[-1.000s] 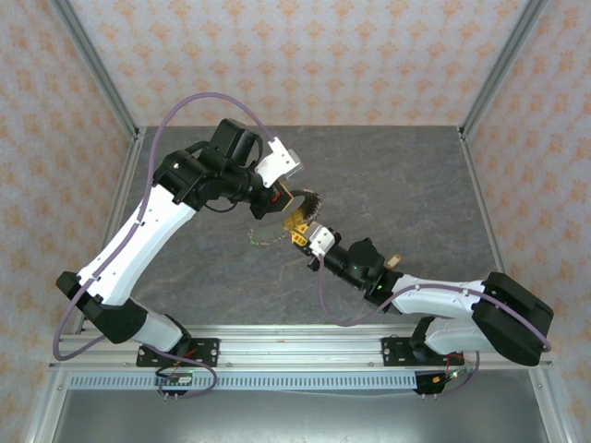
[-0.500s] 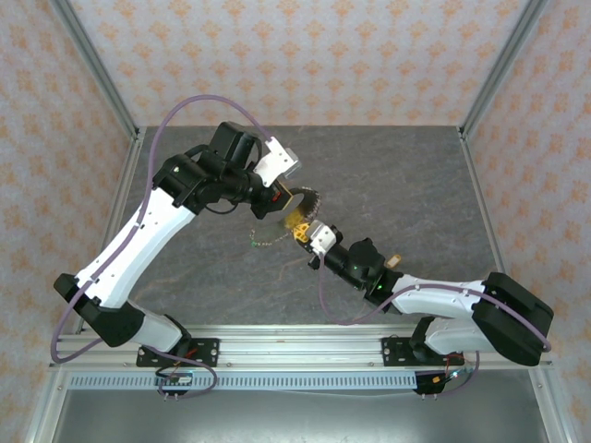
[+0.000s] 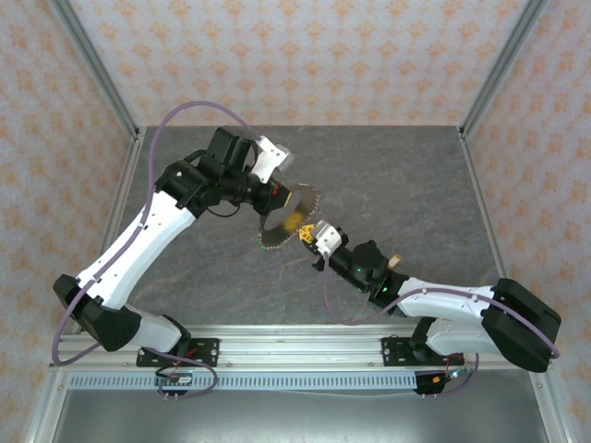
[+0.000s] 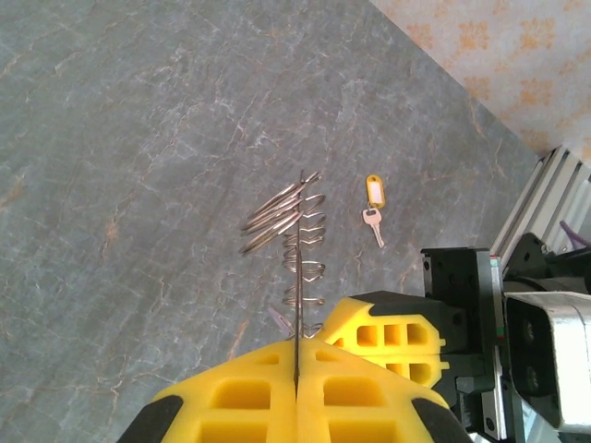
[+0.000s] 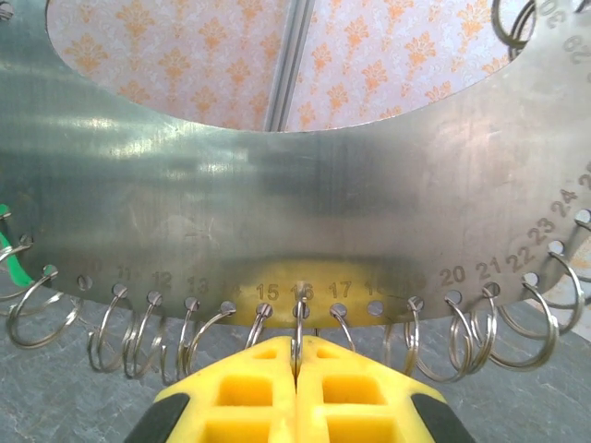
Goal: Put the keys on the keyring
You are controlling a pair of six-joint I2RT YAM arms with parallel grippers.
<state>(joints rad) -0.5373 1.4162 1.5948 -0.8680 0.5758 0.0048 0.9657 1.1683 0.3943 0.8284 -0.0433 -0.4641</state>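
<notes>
Between the left fingers (image 4: pixel 240 397), two yellow pads pressed together, sits the thin edge of the keyring (image 4: pixel 298 314). It is a flat silver metal plate shaped like a ring, seen edge-on above the grey marbled surface (image 4: pixel 120 138), with small wire rings (image 4: pixel 277 217) fanning from its rim. The right fingers (image 5: pixel 240 392), also yellow and closed, pinch the small ring (image 5: pixel 297 325) hanging from the hole numbered 16 on the plate's lower rim. Neighbouring numbered holes carry similar rings, and a bit of green (image 5: pixel 11 268) shows at far left. Well apart on the surface lies a small silver key (image 4: pixel 373 224), with a yellow tag (image 4: pixel 374 190) just beside its head.
</notes>
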